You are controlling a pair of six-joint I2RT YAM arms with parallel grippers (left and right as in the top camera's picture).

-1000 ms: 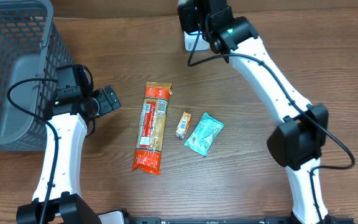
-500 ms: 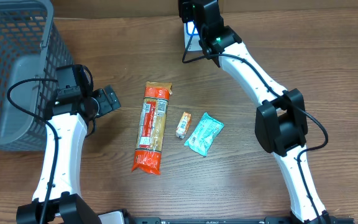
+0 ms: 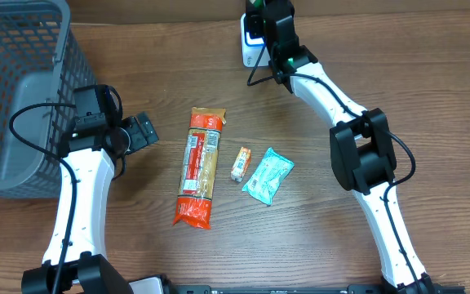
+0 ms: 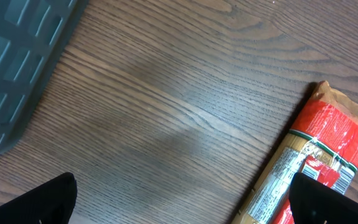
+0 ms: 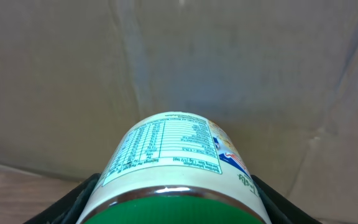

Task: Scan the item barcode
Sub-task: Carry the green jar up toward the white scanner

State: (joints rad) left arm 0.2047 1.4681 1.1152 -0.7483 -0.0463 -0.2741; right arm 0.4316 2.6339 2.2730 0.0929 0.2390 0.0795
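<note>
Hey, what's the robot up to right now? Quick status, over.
Left fingers open, empty, above table. Right fingers shut on can, nutrition label showing. Three packets mid-table, out of the way.

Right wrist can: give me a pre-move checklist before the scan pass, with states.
1. Grip: ok. The right gripper has its jaws closed on the sides of the can.
2. Barcode facing the white scanner: cannot tell. The wrist view shows only the nutrition panel.
3. Can near the scanner: ok. Overhead, the gripper is right at it, at the far table edge.
4. Left gripper out of the way: ok. It is open, empty and apart from the spaghetti pack.
5. Other items clear of the scanner: ok. The spaghetti pack, small orange packet and teal packet lie mid-table.
</note>
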